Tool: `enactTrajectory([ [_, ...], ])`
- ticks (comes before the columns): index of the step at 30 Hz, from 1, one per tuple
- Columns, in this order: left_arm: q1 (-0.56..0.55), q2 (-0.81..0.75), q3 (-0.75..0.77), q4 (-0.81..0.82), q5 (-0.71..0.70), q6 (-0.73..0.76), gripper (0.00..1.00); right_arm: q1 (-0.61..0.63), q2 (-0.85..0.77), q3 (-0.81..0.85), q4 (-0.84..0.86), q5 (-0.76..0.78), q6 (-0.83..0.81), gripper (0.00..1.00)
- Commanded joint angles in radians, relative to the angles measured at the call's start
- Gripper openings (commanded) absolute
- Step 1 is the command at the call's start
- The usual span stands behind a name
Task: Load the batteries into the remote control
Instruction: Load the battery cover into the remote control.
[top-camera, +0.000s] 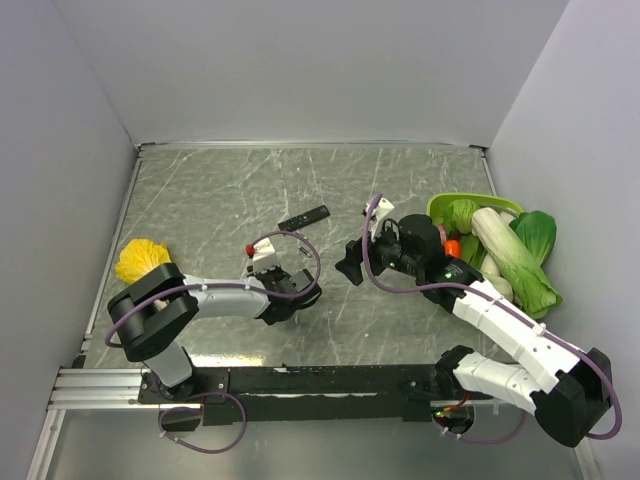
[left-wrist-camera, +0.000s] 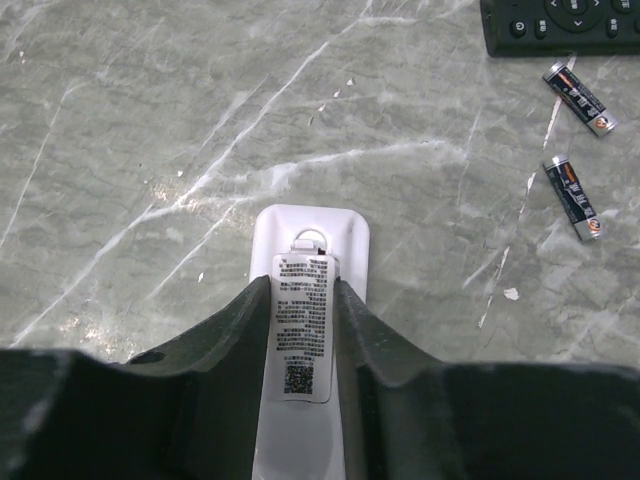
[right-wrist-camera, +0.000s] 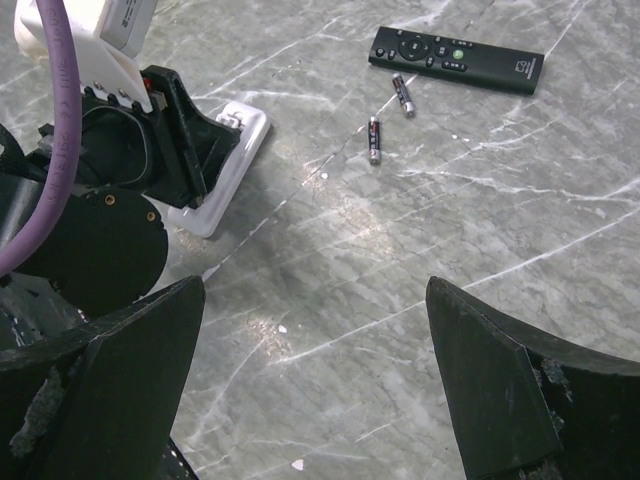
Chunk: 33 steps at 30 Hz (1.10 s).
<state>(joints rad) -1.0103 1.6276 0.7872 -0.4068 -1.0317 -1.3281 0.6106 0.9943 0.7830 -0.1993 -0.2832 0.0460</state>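
Left wrist: left claw (left-wrist-camera: 303, 300) pinches the white remote (left-wrist-camera: 310, 225); right claw (right-wrist-camera: 315, 290) spread wide.

Left wrist view: black remote (left-wrist-camera: 560, 25) cut off by frame edge at 1 o'clock. Near end of remote control (left-wrist-camera: 310, 235) hidden between fingers of left gripper (left-wrist-camera: 303, 300). Top view: a battery small but visible.

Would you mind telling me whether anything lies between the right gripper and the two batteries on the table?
Nothing visible does. Only bare table separates the open right gripper from the batteries. The black remote lies beyond them, and the white remote, clamped in the left gripper, sits off to the side.
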Motion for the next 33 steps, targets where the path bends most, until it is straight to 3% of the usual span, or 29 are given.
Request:
enactTrajectory([
  [1, -0.010, -0.031, 0.003, -0.061, 0.016, -0.031, 0.40, -0.008, -0.034, -0.004, 0.044, -0.019, 0.015, 0.99],
  [4, -0.010, -0.034, 0.000, -0.053, 0.018, -0.023, 0.50, -0.009, -0.039, -0.005, 0.044, -0.020, 0.018, 1.00],
  [13, -0.011, -0.095, 0.020, -0.075, 0.036, -0.005, 0.65, -0.009, -0.046, -0.005, 0.043, -0.014, 0.015, 1.00],
  [20, 0.039, -0.340, -0.026, 0.063, 0.185, 0.147, 0.74, -0.014, -0.043, 0.004, 0.044, -0.020, 0.026, 1.00],
  [24, 0.143, -0.448, -0.078, 0.169, 0.455, 0.240, 0.70, -0.014, -0.037, 0.007, 0.046, -0.025, 0.037, 0.99],
  [28, 0.263, -0.477, -0.075, 0.178, 0.657, 0.276, 0.45, -0.015, -0.034, 0.004, 0.049, -0.028, 0.043, 0.99],
  [33, 0.326, -0.425, -0.017, 0.112, 0.774, 0.297, 0.30, -0.015, -0.037, -0.004, 0.051, -0.033, 0.051, 0.99],
])
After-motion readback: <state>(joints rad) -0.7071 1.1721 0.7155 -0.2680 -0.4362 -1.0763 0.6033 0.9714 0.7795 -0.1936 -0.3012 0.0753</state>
